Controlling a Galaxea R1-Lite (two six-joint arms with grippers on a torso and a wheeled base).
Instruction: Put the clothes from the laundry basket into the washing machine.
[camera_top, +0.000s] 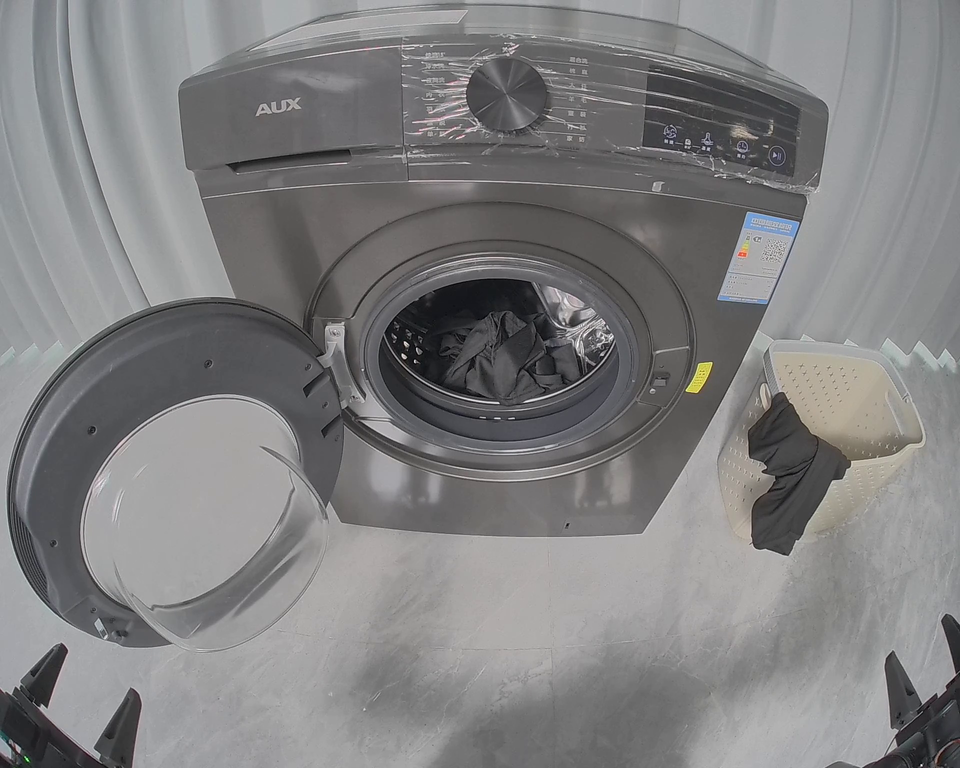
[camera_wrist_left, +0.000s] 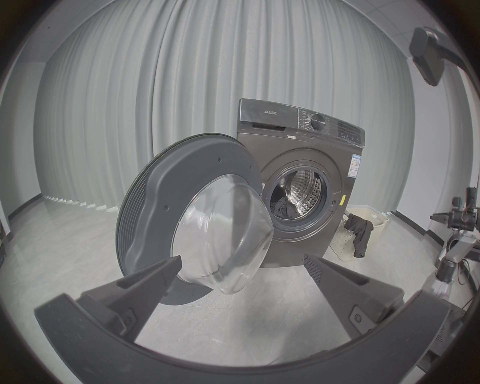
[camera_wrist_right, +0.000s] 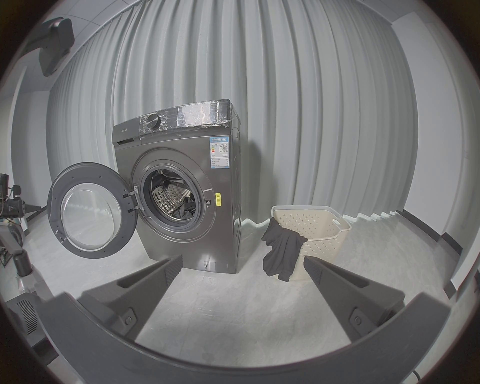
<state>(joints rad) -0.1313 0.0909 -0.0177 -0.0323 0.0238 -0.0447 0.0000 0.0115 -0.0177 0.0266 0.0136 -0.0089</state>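
Observation:
A grey front-loading washing machine (camera_top: 470, 210) stands ahead with its round door (camera_top: 170, 470) swung wide to the left. Dark clothes (camera_top: 500, 355) lie inside the drum. To the machine's right sits a cream laundry basket (camera_top: 850, 400) with one dark garment (camera_top: 790, 470) draped over its near rim. The left gripper (camera_top: 85, 695) is low at the near left, open and holding nothing. Low at the near right is the right gripper (camera_top: 925, 665), also open and holding nothing. From the right wrist view the basket (camera_wrist_right: 320, 230) and garment (camera_wrist_right: 282, 247) lie ahead of the open fingers (camera_wrist_right: 350, 295).
Pale marbled floor (camera_top: 520, 620) spreads between me and the machine. The open door (camera_wrist_left: 190, 210) juts out over the floor on the left, close before the left gripper. A white pleated curtain (camera_top: 60, 180) runs behind everything.

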